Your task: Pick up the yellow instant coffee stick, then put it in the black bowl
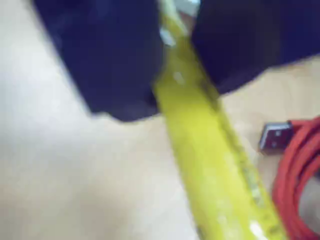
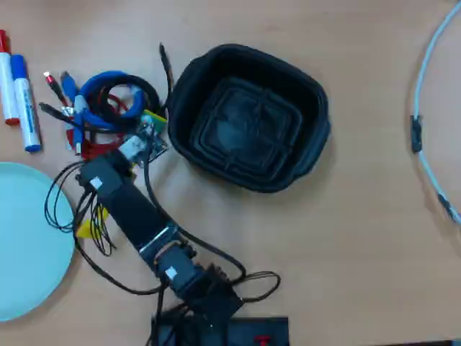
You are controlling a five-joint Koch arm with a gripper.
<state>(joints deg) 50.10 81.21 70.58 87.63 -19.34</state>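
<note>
one yellow instant coffee stick [image 1: 205,150] fills the middle of the wrist view, running from the top centre down to the bottom right, blurred, with its upper end pinched between the two dark jaws of the gripper [image 1: 176,37], which are pressed together on it. below the jaws the stick hangs free over the pale wooden table [image 1: 70,185]. in the overhead view only a small yellow bit of the stick [image 2: 90,227] shows, peeking out from under the arm [image 2: 137,216] near the left edge of the tabletop, just beside the pale blue plate [image 2: 25,245]; whether it touches the table there cannot be told.

the black bowl [image 2: 317,137] sits near the middle of the tabletop toward the far edge, apart from the stick, with its stepped floor bare. the arm reaches from the near edge diagonally toward the far left corner, its head stopping just left of the bowl.

beside the head lies a tangle of blue, black and red cables [image 2: 108,97]. in the wrist view a red cable [image 1: 295,180] with a usb plug [image 1: 275,137] lies at the right, near the stick's lower end. two markers [image 2: 25,108] lie at the far left edge. a pale cable [image 2: 425,94] curves along the right edge.
</note>
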